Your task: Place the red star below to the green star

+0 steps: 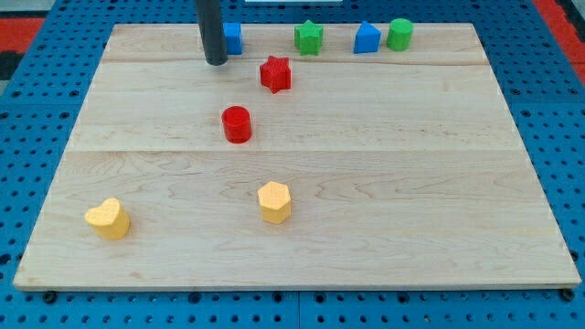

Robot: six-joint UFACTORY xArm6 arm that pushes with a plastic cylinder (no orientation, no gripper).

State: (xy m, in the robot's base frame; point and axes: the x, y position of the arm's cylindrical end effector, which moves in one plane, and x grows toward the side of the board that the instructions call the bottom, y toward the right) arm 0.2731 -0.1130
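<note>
In the camera view, no brand, label or writing can be read on any block, on the board or on the rod.

My tip is a plain dark rod end, so it has no jaws to be apart or together, and it clamps on nothing. It stands near the top edge of the wooden board, just in front of a blue block whose shape is partly hidden by the rod.

The red star lies at about four o'clock from my tip, near it but not touching. The green star is at about one o'clock from the red star, close to the top edge. Further toward the view's right, a blue block with a pointed top and a green cylinder stand side by side.

A red cylinder is at seven o'clock from the red star. A yellow hexagon and a yellow heart sit low on the board.

The right half of the board is open, with wide room under the green star.
</note>
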